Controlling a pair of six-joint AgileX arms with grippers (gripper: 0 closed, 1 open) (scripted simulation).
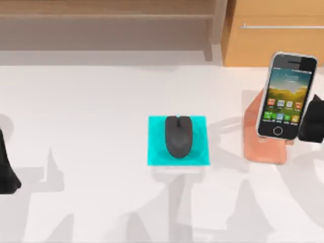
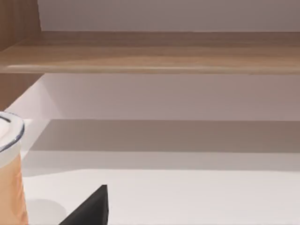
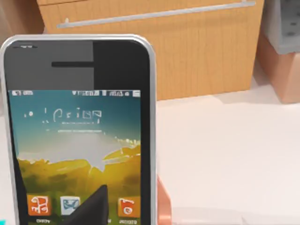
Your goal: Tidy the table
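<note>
Top view. Bench [image 1: 91, 101]: white, spans the whole frame below the wooden furniture along the upper edge.

Mat [image 1: 178, 140]: cyan square, centre of frame, flat on the bench. Mouse [image 1: 178, 135]: black, lying on the mat, which looks to be its proper place.

Stand [image 1: 253, 136]: salmon-coloured, right of frame. Phone [image 1: 284, 96]: screen lit, upright at the stand's upper right, overlapping it; it rests in the stand. Judged to be no longer in hand, the stand being its likely home.

Cabinet [image 1: 276, 35]: light wood with metal handle, upper right corner, behind the phone.

Right gripper [image 1: 311, 121]: dark mass at the right edge, touching the phone's lower right side; it looks to have let go, yet how wide the fingers stand cannot be told. Right wrist view: phone [image 3: 77, 136] close up at left of frame, one dark fingertip [image 3: 91, 206] before its lower screen.

Left gripper [image 1: 6, 169]: parked at the left edge, lower half; finger state cannot be told.
</note>
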